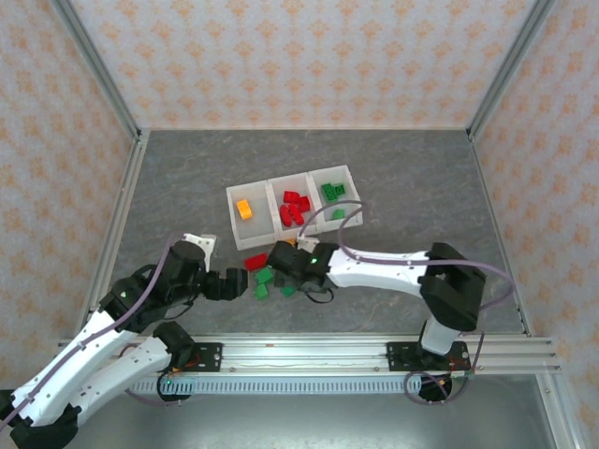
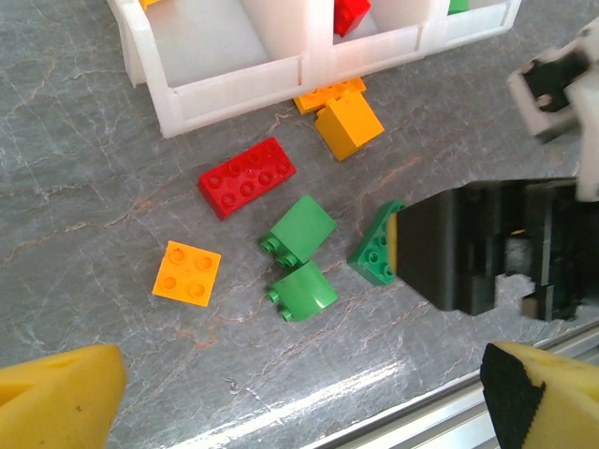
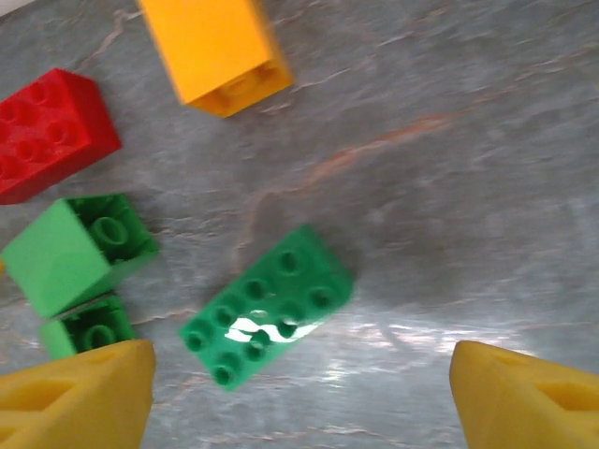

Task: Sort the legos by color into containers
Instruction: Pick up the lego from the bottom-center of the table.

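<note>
Three joined white containers (image 1: 251, 229) hold one orange lego (image 1: 244, 209), red legos (image 1: 295, 210) and green legos (image 1: 333, 192). Loose legos lie in front of them: a red brick (image 2: 247, 176), a flat orange one (image 2: 187, 272), two green sloped ones (image 2: 301, 229), an orange block (image 2: 348, 123). A green 2x4 brick (image 3: 267, 304) lies flat on the table between the yellow fingertips (image 3: 80, 398) of my right gripper (image 3: 301, 398), which is open and apart from it. My left gripper (image 2: 304, 402) hovers open over bare table, just left of the pile.
The right gripper's black body (image 2: 477, 248) hides part of the green brick (image 2: 376, 246) in the left wrist view. An aluminium rail (image 1: 374, 351) runs along the near table edge. Wallpapered walls (image 1: 299, 56) enclose the grey table.
</note>
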